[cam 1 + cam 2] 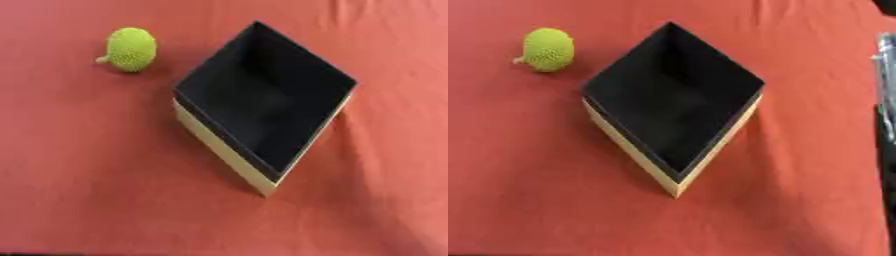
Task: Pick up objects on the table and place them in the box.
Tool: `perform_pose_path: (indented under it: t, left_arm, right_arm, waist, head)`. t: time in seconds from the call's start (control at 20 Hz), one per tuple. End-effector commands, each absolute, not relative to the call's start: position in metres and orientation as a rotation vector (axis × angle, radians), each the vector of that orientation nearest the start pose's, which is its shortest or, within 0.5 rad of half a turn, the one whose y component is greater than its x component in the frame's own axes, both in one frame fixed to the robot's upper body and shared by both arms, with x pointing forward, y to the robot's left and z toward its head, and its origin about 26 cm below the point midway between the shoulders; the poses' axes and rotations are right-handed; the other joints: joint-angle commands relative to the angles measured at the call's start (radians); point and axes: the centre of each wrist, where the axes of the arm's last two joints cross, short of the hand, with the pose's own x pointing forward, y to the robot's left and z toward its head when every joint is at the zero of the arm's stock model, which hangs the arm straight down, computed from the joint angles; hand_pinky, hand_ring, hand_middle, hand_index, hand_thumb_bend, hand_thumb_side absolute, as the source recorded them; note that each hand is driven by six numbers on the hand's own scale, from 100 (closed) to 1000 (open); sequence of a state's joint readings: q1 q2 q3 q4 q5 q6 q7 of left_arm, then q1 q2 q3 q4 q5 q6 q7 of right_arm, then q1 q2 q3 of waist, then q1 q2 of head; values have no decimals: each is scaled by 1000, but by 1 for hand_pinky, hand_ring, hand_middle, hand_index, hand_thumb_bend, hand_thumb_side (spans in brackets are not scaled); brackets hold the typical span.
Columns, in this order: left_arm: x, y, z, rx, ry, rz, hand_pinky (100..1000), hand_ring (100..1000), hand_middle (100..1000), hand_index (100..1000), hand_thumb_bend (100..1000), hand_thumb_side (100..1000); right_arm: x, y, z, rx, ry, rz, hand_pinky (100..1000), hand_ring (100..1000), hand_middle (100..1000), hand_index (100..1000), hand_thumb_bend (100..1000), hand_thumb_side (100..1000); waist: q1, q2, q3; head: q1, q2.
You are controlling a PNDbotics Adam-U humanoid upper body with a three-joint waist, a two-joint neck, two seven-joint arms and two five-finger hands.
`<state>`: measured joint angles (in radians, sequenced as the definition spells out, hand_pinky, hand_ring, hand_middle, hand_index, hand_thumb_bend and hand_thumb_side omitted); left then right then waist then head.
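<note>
On the red cloth covering the desk (96, 185), your box (262, 95) sat as the landmark for everything else. It was turned cornerwise to you, so one corner pointed toward the near edge and the opposite one toward the far edge. Its inside was black and open at the top, and you could see nothing lying in it. Its outer wall, on the near-left side, showed a pale cream colour.

Up and to the left of the box, well apart from it, lay the one object you had to deal with: a small yellow-green ball (131, 48) with a bumpy, knobbly surface. It rested on the cloth by itself, touching nothing else. A short pale nub stuck out from its left side.

Far to the right of the box, at the very edge of the right eye view, a dark and grey strip (885, 65) ran along the border of the cloth. You could not tell what it was.

Neither of your hands showed in either view, so I cannot tell you whether the fingers were spread, pressed together or pinching anything. The cloth around the box showed only soft folds, most visibly just right of the box's right corner.
</note>
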<state>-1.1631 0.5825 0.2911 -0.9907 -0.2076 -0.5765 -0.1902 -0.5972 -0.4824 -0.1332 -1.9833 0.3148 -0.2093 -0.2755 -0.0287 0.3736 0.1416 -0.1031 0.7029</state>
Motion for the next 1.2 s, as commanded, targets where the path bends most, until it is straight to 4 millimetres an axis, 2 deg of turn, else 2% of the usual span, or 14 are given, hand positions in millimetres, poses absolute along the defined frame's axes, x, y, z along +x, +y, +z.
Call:
perform_pose_path:
  t: [0.05, 0.25, 0.5, 0.55, 0.6, 1.2]
  left_arm:
    - [456, 375, 378, -953, 3279, 864, 866, 882, 787, 816, 100, 100]
    - [471, 362, 378, -1067, 3228, 1020, 876, 897, 804, 850, 100, 100]
    - [486, 336, 374, -1151, 3178, 1208, 910, 926, 847, 872, 100, 100]
    - [489, 330, 372, -1162, 3168, 1252, 916, 930, 850, 878, 225, 100]
    - [492, 325, 369, -1167, 3157, 1304, 922, 933, 856, 881, 100, 100]
    - [511, 255, 337, -1087, 2854, 1956, 952, 966, 889, 932, 163, 100]
  right_arm:
    - [301, -287, 322, 941, 3128, -348, 755, 697, 632, 776, 100, 210]
    - [301, -287, 324, 947, 3118, -367, 755, 697, 632, 776, 100, 185]
    - [301, -286, 325, 935, 3117, -382, 754, 697, 631, 776, 100, 177]
    - [301, -285, 325, 932, 3118, -383, 754, 696, 631, 776, 100, 187]
    - [301, -285, 326, 928, 3118, -385, 754, 696, 631, 776, 100, 174]
    - [301, -283, 329, 907, 3111, -390, 753, 697, 633, 777, 100, 150]
  waist:
    - [-1, -27, -3]
    - [-5, -29, -8]
    - [-8, -34, -12]
    - [-8, -35, -12]
    - [-8, -36, -13]
    - [-14, -45, -15]
  head:
    - [4, 5]
    - [5, 2]
    - [10, -5]
    - [13, -7]
    - [16, -8]
    - [32, 2]
